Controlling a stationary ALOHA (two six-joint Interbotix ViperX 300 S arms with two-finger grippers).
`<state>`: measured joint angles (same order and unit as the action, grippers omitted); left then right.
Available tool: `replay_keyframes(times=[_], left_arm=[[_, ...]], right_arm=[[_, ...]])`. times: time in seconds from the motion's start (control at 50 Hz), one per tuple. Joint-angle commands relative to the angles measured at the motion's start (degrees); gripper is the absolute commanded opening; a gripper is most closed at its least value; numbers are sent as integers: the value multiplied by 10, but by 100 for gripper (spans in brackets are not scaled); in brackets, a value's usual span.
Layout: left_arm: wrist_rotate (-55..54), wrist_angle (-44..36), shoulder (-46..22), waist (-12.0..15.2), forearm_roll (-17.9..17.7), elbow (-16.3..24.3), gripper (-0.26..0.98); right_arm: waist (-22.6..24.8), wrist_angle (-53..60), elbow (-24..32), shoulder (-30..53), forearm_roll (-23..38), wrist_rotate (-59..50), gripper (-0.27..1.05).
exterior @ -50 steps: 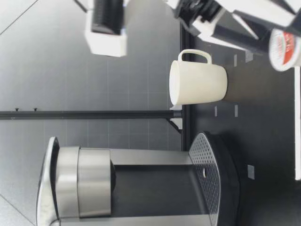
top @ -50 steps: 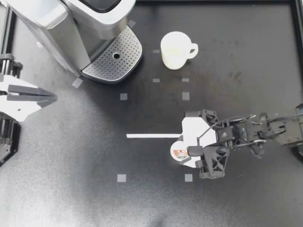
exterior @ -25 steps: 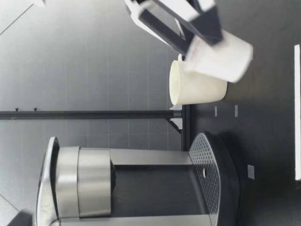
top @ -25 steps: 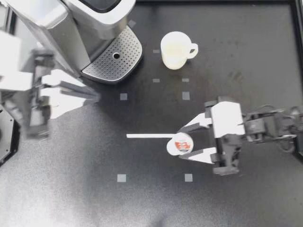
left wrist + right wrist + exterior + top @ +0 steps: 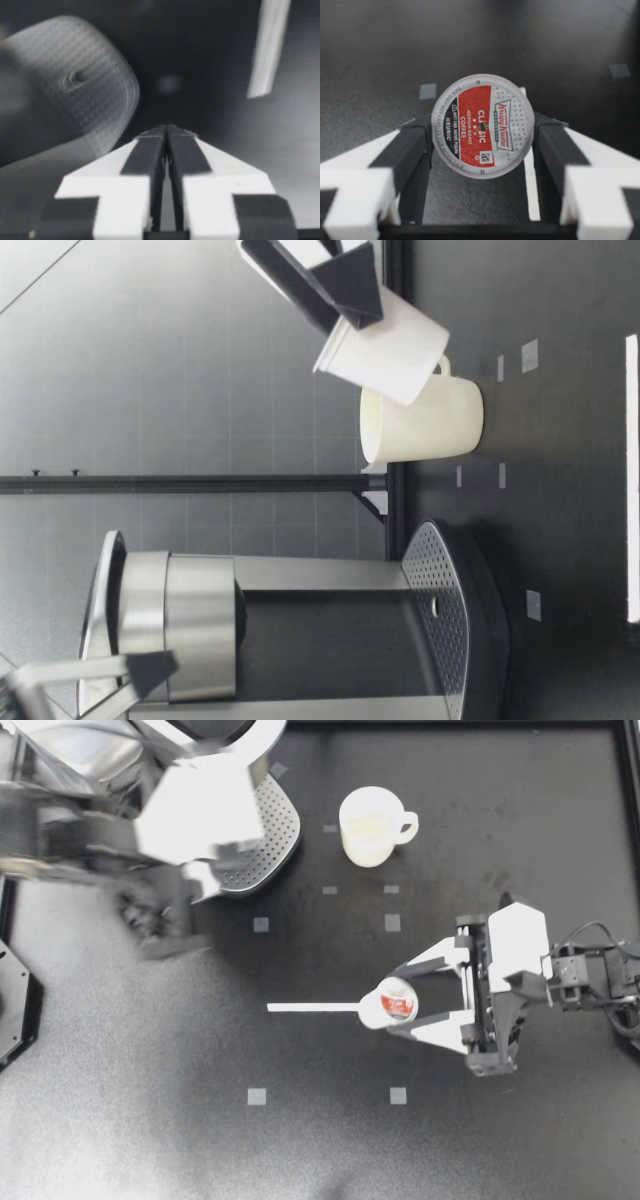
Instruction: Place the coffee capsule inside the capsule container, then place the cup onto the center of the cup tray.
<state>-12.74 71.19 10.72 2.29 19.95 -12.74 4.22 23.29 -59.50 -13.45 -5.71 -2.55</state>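
Note:
My right gripper (image 5: 398,1000) is shut on the coffee capsule (image 5: 398,1001), a white cup with a red and white foil lid, held above the table's middle right. In the right wrist view both fingers clamp the capsule (image 5: 483,126) from two sides, lid facing the camera. In the low view the capsule (image 5: 385,345) hangs tilted in front of the cream mug (image 5: 425,425). The mug (image 5: 370,825) stands upright beside the coffee machine (image 5: 250,630). My left gripper (image 5: 210,870), blurred, hovers over the machine; its fingers (image 5: 166,131) are shut and empty, with the perforated cup tray (image 5: 75,100) ahead.
A white tape strip (image 5: 310,1007) lies on the black table under the capsule. Small grey tape squares (image 5: 260,924) mark the mat. The machine's closed lid (image 5: 105,620) shows in the low view, with the left gripper's fingers (image 5: 95,675) beside it.
My right gripper has lifted the capsule off the table and tilted it. My left arm has swung up from the left edge over the coffee machine.

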Motion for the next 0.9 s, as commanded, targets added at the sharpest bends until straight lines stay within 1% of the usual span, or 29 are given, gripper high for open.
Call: replay_keyframes(times=[0.0, 0.06, 0.08, 0.18, 0.24, 0.38, 0.4, 0.46, 0.56, 0.72, 0.78, 0.88], left_arm=[[-27, 61, -29, -40, 99, 47, 10], [-40, 91, -50, -67, 164, 60, 10], [-46, 104, -60, -78, 197, 63, 10], [-57, 143, -98, -113, 293, 67, 10], [-62, 171, -120, -127, 350, 63, 10], [-71, 234, -170, -149, 478, 47, 10], [-75, 242, -177, -153, 501, 42, 10], [-84, 249, -188, -156, 538, 32, 10], [-112, 249, -199, -158, 586, 3, 10], [-164, 250, -196, -158, 645, -62, 10], [-176, 249, -193, -158, 664, -81, 10], [-191, 247, -188, -157, 683, -104, 10]], right_arm=[[-6, 2, 4, -13, -2, 2, 51], [-9, 2, 4, -13, -3, 2, 51], [-10, 2, 4, -13, -2, 3, 51], [-12, 2, 1, -12, -2, 6, 51], [-14, 3, 0, -11, -2, 7, 51], [-15, 2, -5, -14, -1, 8, 51], [-15, 3, -6, -13, -1, 8, 51], [-15, 2, -9, -14, -1, 9, 51], [-15, 3, -11, -14, -1, 9, 51], [-15, 2, -11, -13, -1, 9, 51], [-15, 3, -11, -12, -1, 10, 51], [-15, 3, -11, -11, -1, 10, 51]])
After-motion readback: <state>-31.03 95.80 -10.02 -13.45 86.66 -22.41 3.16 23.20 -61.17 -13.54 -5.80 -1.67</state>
